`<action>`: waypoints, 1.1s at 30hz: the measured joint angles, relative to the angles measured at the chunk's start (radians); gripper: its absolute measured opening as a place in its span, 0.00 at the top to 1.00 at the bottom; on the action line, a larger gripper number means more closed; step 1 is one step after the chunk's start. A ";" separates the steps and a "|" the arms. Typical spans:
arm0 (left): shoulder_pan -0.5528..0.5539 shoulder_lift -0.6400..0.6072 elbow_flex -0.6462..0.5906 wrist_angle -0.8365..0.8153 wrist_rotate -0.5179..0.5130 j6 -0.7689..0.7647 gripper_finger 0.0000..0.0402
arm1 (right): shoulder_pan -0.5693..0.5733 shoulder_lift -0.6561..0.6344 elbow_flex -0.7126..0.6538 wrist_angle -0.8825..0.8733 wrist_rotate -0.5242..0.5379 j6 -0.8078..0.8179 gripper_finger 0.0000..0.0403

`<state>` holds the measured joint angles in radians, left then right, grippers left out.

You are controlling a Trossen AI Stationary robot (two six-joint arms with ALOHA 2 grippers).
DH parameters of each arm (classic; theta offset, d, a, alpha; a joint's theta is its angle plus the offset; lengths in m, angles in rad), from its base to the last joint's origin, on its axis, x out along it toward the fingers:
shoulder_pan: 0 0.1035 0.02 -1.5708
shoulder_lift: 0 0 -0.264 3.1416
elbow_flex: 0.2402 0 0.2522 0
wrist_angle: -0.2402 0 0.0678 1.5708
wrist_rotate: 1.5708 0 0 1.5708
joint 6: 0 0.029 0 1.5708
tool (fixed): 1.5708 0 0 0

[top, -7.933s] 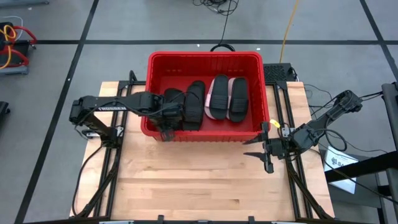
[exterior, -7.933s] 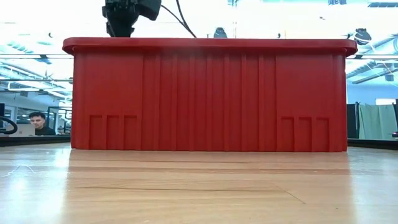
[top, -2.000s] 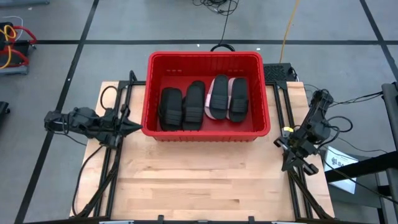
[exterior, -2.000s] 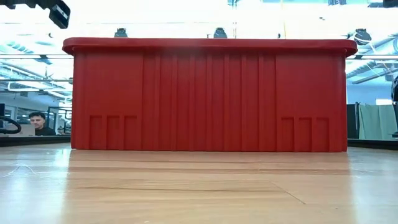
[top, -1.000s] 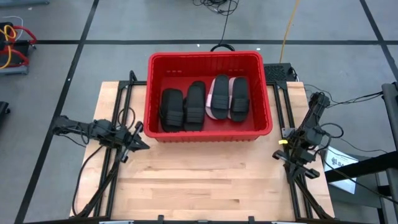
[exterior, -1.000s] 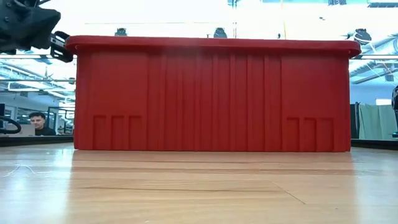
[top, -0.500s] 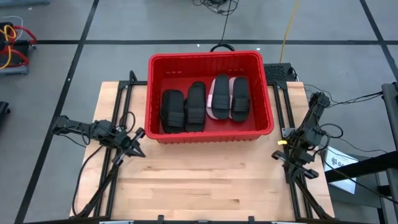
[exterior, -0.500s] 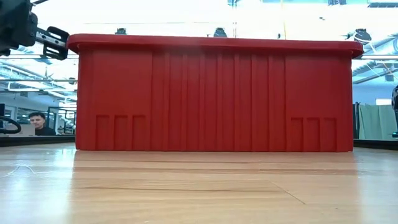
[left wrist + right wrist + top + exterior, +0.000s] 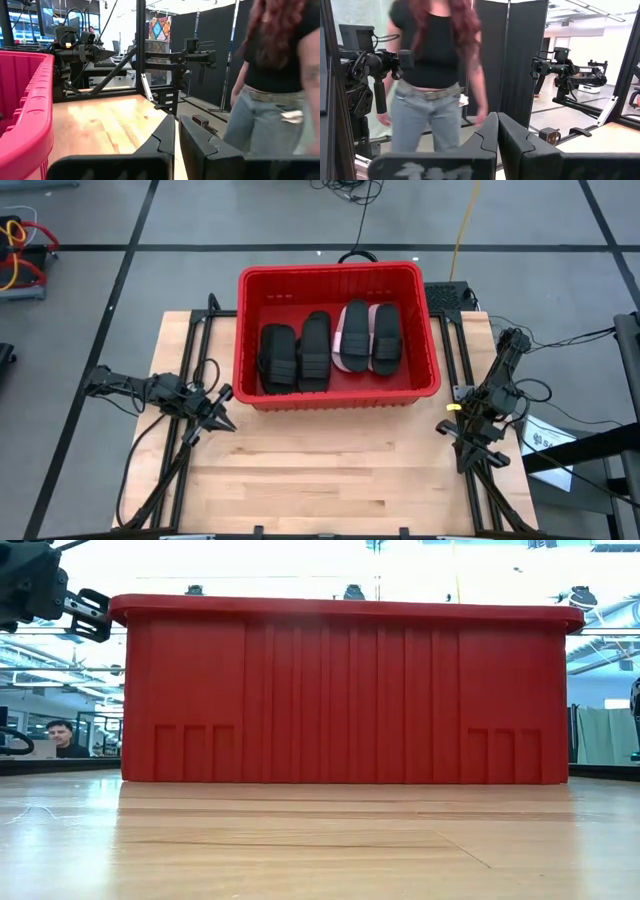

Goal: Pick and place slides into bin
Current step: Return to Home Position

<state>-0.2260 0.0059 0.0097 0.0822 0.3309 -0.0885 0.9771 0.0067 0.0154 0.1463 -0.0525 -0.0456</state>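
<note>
The red bin (image 9: 330,269) stands on the far middle of the wooden table, and its near wall (image 9: 340,690) fills the low view. Several slides lie flat on its floor: two black ones (image 9: 277,357) (image 9: 314,350) on the left, a pink one with a black strap (image 9: 350,335), and another dark-strapped one (image 9: 385,338). My left gripper (image 9: 226,423) (image 9: 176,131) hovers off the bin's near left corner, its fingers all but together and empty. My right gripper (image 9: 487,458) (image 9: 497,125) is shut and empty at the table's right edge.
A person in jeans and a black top (image 9: 270,75) (image 9: 435,75) stands beyond the table, ahead of both grippers. Another person (image 9: 62,735) sits far off in the room. Black frame rails (image 9: 190,380) run along both table sides. Bare wood (image 9: 330,470) lies near the bin.
My left gripper has swung a little toward the table's near edge, away from the bin's left wall.
</note>
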 joint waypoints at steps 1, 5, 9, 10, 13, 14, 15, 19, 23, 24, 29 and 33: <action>0.000 0.000 0.000 0.000 0.000 0.000 0.95 | 0.000 0.000 0.000 0.000 0.000 0.000 1.00; 0.000 0.000 0.000 0.000 0.000 -0.001 0.97 | 0.000 0.000 0.000 0.000 0.000 0.000 1.00; 0.000 0.000 0.000 0.000 0.000 -0.001 1.00 | 0.000 0.000 0.000 0.000 0.000 0.000 1.00; 0.000 0.000 0.000 0.000 -0.001 -0.001 1.00 | 0.000 0.000 0.000 0.000 0.000 0.000 1.00; 0.000 0.000 0.000 0.000 -0.001 -0.002 0.98 | 0.000 0.000 0.000 0.000 0.000 0.000 1.00; 0.000 0.000 0.000 0.000 -0.001 -0.002 0.97 | 0.000 0.000 0.000 0.000 0.000 0.000 1.00; 0.000 0.000 0.000 0.000 -0.001 -0.002 0.96 | 0.000 0.000 0.000 0.000 0.000 0.000 1.00; 0.000 0.000 0.000 0.000 -0.001 -0.002 0.94 | 0.000 0.000 0.000 0.000 0.000 0.000 1.00; 0.000 0.000 0.000 0.000 -0.001 -0.002 0.94 | 0.000 0.000 -0.001 0.000 0.000 0.000 1.00; 0.000 0.000 0.000 0.000 -0.001 -0.002 0.94 | 0.000 0.000 -0.001 0.000 0.000 0.000 1.00; 0.000 0.000 0.001 0.000 -0.001 -0.002 0.94 | 0.000 0.000 -0.001 0.000 0.000 0.000 1.00; 0.000 0.000 0.001 0.000 -0.001 -0.002 0.94 | 0.000 0.000 -0.001 0.000 0.000 0.000 1.00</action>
<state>-0.2260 0.0063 0.0105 0.0818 0.3298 -0.0906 0.9771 0.0067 0.0147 0.1463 -0.0528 -0.0452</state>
